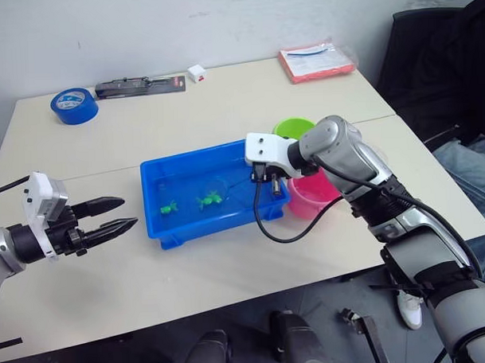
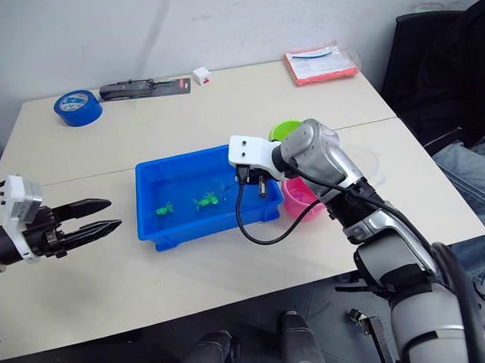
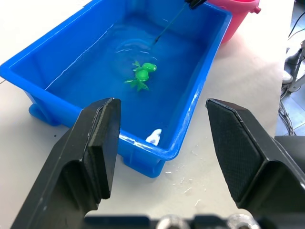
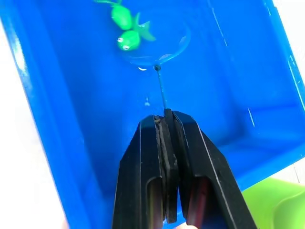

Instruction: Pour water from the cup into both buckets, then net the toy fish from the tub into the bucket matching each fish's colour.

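On my far left, about midway between the table's near and far edges, the left gripper [image 1: 116, 217] hovers with its two fingers spread apart and nothing between them, pointing right toward the tub [image 1: 180, 231] but well apart from it. Far behind it, near the table's far left corner, I see a tape roll [image 1: 73, 104], and just to its right a black packaged tool [image 1: 139, 86] and a small white box [image 1: 196, 72].

The tub sits in the middle of the table with water in it. I count two green fish [image 1: 168, 207] in it from the head views: one toward the left, another [image 1: 209, 200] just right of it near the middle. In the right wrist view that second fish [image 4: 127, 29] lies at the edge of the net [image 4: 164, 50] hoop, which is down in the water; I cannot tell whether the fish is inside the hoop or just beside it.

The right gripper [image 4: 167, 119] is over the tub's right end, fingers clamped on the net's thin handle, which runs down into the water.

Right of the tub, touching or just beside its right wall, stands the pink bucket [image 1: 311, 199], with the green bucket [image 1: 292, 129] just behind it, farther away. The right arm covers part of both. At the far right edge of the table lies a red packet [image 1: 318, 61].
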